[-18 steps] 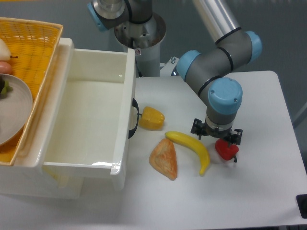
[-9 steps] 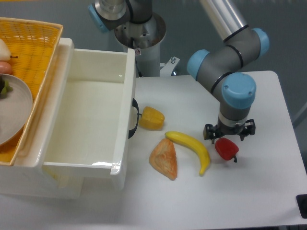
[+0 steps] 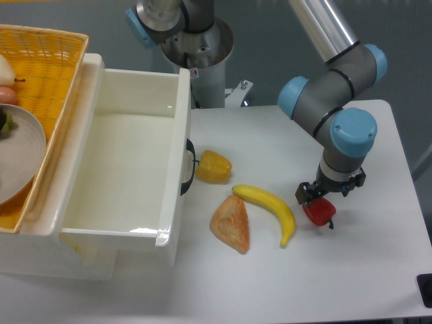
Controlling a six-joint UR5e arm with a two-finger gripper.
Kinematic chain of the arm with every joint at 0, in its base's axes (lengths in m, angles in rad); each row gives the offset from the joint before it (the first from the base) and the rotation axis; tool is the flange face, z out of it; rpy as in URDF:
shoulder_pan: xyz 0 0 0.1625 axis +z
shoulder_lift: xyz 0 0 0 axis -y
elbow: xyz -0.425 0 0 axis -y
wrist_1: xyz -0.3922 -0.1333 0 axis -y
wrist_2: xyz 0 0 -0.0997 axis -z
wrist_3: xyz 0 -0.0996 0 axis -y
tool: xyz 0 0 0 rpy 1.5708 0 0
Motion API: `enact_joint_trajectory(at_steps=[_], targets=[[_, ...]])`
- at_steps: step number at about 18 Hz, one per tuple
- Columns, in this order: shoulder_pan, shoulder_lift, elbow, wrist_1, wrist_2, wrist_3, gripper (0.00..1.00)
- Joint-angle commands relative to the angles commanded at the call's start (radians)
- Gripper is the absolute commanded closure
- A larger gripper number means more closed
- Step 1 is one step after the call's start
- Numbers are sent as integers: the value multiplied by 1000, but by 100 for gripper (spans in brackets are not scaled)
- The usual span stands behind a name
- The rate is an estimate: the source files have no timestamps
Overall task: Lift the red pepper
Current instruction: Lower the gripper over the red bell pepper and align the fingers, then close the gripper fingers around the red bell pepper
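The red pepper (image 3: 318, 212) lies on the white table (image 3: 378, 270) just right of the banana's lower tip, its dark stem pointing down-right. My gripper (image 3: 329, 190) hangs over the pepper's far top edge. Its dark fingers (image 3: 303, 194) stand apart, one at the pepper's upper left and one further right. They do not appear to clamp the pepper, which rests on the table.
A yellow banana (image 3: 268, 206) lies left of the pepper, with an orange wedge (image 3: 231, 224) and a yellow pepper (image 3: 213, 167) further left. A white open bin (image 3: 177, 135) and a yellow basket (image 3: 47, 61) with a plate fill the left side.
The arm's wrist has shifted right and turned, so the fingers now line up diagonally over the pepper. The pepper has stayed in place.
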Motion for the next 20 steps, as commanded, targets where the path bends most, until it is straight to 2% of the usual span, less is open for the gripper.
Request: enact_joint_trajectory(at_steps=[8,20], targets=[[-2,-44,11,23,-14,2,0],[0,-63,28,25,-14,5,0]])
